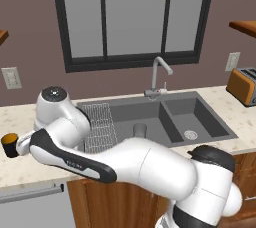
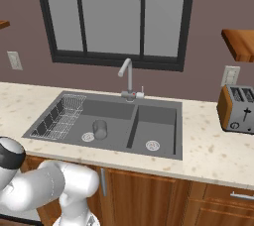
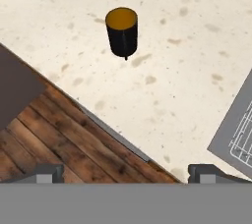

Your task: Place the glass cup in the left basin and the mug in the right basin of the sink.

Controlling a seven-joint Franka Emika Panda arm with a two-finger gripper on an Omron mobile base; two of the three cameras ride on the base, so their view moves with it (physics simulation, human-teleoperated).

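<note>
The glass cup (image 2: 99,129) already stands in the left basin (image 1: 125,112). The mug (image 3: 122,32) stands on the counter (image 3: 187,61), well ahead of my gripper (image 3: 126,171), whose jaws are spread wide and empty. It sits well back from the counter's front edge. Open counter lies all around it.

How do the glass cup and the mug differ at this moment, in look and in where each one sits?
The glass cup is see-through grey; the mug is black with an orange-yellow inside. The glass cup stands in the left basin beside its drain; the mug stands on the counter, left of the sink. Both are upright and ungripped.
</note>
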